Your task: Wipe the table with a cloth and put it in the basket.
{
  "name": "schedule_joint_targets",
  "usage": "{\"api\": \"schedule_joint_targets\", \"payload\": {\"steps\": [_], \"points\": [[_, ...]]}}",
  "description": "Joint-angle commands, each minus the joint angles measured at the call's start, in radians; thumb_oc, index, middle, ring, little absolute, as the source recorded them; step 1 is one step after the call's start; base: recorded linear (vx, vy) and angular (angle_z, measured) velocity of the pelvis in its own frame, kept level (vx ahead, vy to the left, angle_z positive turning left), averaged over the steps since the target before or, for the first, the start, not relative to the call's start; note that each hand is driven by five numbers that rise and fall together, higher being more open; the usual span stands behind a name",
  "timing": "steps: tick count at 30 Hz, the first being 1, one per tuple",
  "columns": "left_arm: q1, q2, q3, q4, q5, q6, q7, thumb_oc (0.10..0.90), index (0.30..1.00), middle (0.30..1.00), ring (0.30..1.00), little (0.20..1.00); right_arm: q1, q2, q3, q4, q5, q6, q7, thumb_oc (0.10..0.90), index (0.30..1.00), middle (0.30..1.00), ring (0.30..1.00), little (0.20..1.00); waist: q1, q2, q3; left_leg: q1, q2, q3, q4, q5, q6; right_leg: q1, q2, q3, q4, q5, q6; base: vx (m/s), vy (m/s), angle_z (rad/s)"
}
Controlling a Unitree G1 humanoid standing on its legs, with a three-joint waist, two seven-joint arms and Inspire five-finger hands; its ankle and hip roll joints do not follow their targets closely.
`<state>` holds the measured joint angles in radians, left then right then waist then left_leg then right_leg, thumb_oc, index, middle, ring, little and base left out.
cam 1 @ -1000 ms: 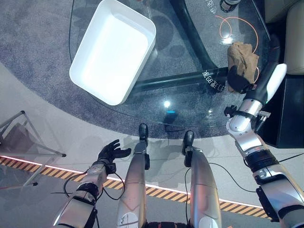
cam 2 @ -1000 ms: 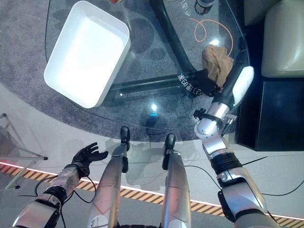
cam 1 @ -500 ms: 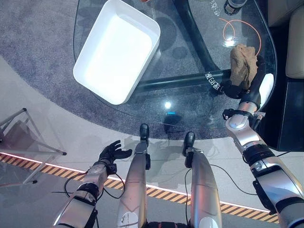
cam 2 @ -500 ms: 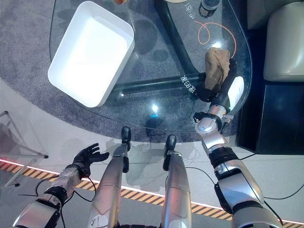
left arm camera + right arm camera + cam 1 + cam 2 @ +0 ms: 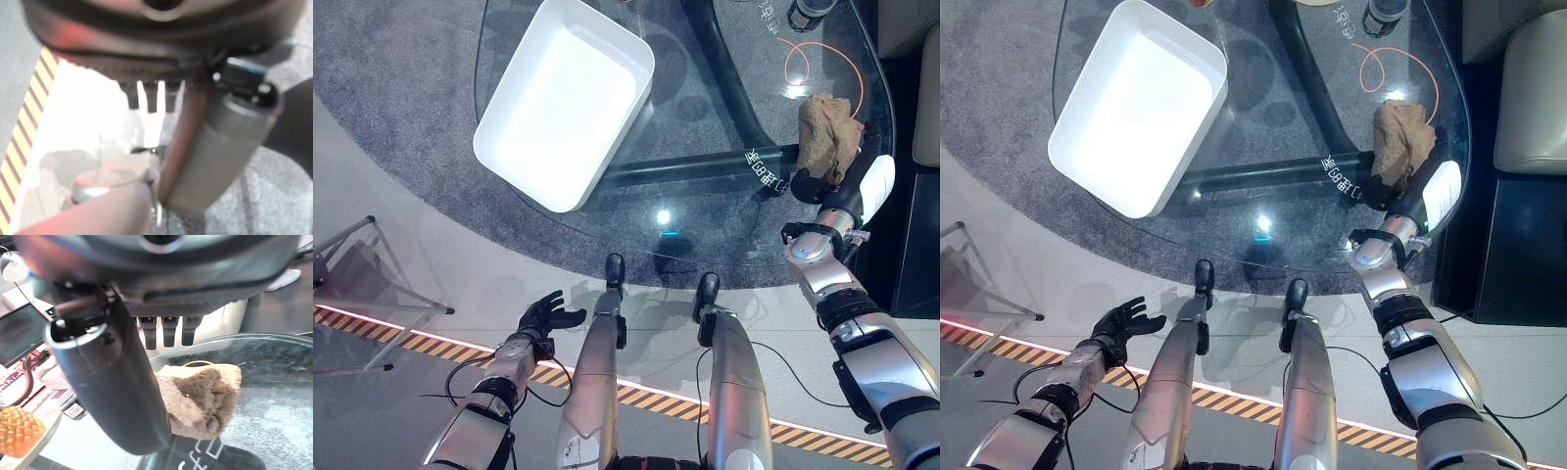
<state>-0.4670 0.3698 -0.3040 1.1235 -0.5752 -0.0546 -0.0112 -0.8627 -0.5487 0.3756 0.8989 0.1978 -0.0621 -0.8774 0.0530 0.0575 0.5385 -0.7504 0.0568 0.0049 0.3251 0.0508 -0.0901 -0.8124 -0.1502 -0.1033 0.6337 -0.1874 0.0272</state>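
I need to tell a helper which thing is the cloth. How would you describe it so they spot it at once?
Start at the round glass table and go to its right edge, far from the white basket. The cloth is the crumpled brown lump beside the orange cable loop, at the right robot hand.

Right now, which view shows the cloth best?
The right eye view: the whole cloth lies crumpled on the glass table beside the right hand. The left eye view shows much the same; the right wrist view only part, behind the thumb.

Brown cloth [image 5: 826,132], white basket [image 5: 564,103], orange cord loop [image 5: 819,61], grey carpet [image 5: 391,69].
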Motion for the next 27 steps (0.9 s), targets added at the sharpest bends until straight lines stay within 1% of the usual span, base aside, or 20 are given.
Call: {"api": "schedule_joint_targets", "payload": {"steps": [1,7,10,11,14,15,21,22,23,24,27], "points": [[0.023,0.009,-0.021,0.043,-0.002,-0.002,0.011,0.8,0.9,0.9,0.9,0.9,-0.072,-0.061,-0.025,0.047,-0.008,-0.018,-0.046,0.8,0.9,0.9,0.9,0.9,-0.008,0.024,-0.019,0.004,-0.064,0.027,0.139,-0.113,0.053,0.04,0.027,-0.049,-0.12,0.103,0.02,0.0,0.0,0.0],[0.018,0.01,-0.027,0.044,-0.004,0.004,0.011,0.8,0.9,0.9,0.9,0.9,-0.082,-0.056,-0.027,0.095,0.019,-0.004,-0.016,0.8,0.9,0.9,0.9,0.9,-0.004,0.03,-0.019,-0.003,-0.066,0.025,0.14,-0.112,0.055,0.029,0.025,-0.052,-0.111,0.103,0.02,0.0,0.0,0.0],[0.014,0.008,-0.029,0.047,-0.002,0.006,0.011,0.8,0.9,0.9,0.9,0.9,-0.085,-0.052,-0.029,0.121,0.036,-0.011,0.006,0.8,0.9,0.9,0.9,0.9,-0.002,0.031,-0.019,-0.003,-0.066,0.024,0.14,-0.112,0.056,0.028,0.023,-0.053,-0.109,0.102,0.02,0.0,0.0,0.0],[0.013,0.004,-0.03,0.047,0.004,0.007,0.013,0.8,0.9,0.9,0.9,0.9,-0.091,-0.047,-0.027,0.138,0.063,-0.019,0.039,0.8,0.9,0.9,0.9,0.9,0.0,0.032,-0.019,-0.002,-0.067,0.023,0.14,-0.112,0.056,0.028,0.022,-0.054,-0.108,0.103,0.019,0.0,0.0,0.0],[0.013,0.003,-0.031,0.048,0.006,0.005,0.011,0.8,0.9,0.9,0.9,0.9,-0.098,-0.044,-0.022,0.146,0.084,-0.027,0.082,0.8,0.9,0.9,0.9,0.9,0.003,0.033,-0.019,-0.002,-0.068,0.023,0.139,-0.111,0.056,0.027,0.021,-0.055,-0.109,0.104,0.019,0.0,0.0,0.0],[0.013,0.001,-0.032,0.046,0.01,0.007,0.013,0.8,0.9,0.9,0.9,0.9,-0.103,-0.039,-0.019,0.149,0.1,-0.03,0.114,0.8,0.9,0.9,0.9,0.9,0.004,0.034,-0.019,-0.003,-0.07,0.022,0.14,-0.11,0.056,0.025,0.021,-0.054,-0.108,0.105,0.018,0.0,0.0,0.0],[0.012,0.006,-0.033,0.04,0.011,0.017,0.013,0.8,0.9,0.9,0.9,0.9,-0.11,-0.036,-0.018,0.168,0.139,-0.016,0.139,0.8,0.9,0.9,0.9,0.9,0.007,0.036,-0.019,0.002,-0.07,0.024,0.139,-0.11,0.057,0.027,0.021,-0.057,-0.103,0.104,0.02,0.0,0.0,0.0],[0.012,0.005,-0.033,0.042,0.012,0.016,0.012,0.8,0.9,0.9,0.9,0.9,-0.11,-0.035,-0.019,0.175,0.137,-0.017,0.139,0.756,0.862,0.862,0.862,0.856,0.007,0.036,-0.019,0.003,-0.07,0.024,0.139,-0.11,0.057,0.027,0.021,-0.057,-0.102,0.104,0.019,0.0,0.0,0.0],[0.012,0.006,-0.033,0.043,0.013,0.016,0.01,0.8,0.9,0.9,0.9,0.9,-0.111,-0.035,-0.02,0.18,0.137,-0.015,0.139,0.361,0.524,0.524,0.524,0.461,0.008,0.036,-0.019,0.003,-0.071,0.024,0.139,-0.111,0.058,0.027,0.021,-0.057,-0.102,0.104,0.019,0.0,0.0,0.0],[0.011,0.005,-0.033,0.042,0.013,0.018,0.011,0.8,0.9,0.9,0.9,0.9,-0.113,-0.034,-0.022,0.188,0.141,-0.016,0.146,0.1,0.3,0.3,0.3,0.2,0.009,0.036,-0.019,0.004,-0.071,0.024,0.138,-0.111,0.059,0.028,0.02,-0.059,-0.102,0.104,0.02,0.0,0.0,0.0],[0.009,0.004,-0.035,0.044,0.012,0.018,0.01,0.8,0.9,0.9,0.9,0.9,-0.116,-0.034,-0.021,0.189,0.141,-0.012,0.139,0.1,0.3,0.3,0.3,0.2,0.009,0.036,-0.019,0.002,-0.071,0.025,0.138,-0.111,0.059,0.026,0.02,-0.059,-0.102,0.104,0.019,0.0,0.0,0.0]]}}
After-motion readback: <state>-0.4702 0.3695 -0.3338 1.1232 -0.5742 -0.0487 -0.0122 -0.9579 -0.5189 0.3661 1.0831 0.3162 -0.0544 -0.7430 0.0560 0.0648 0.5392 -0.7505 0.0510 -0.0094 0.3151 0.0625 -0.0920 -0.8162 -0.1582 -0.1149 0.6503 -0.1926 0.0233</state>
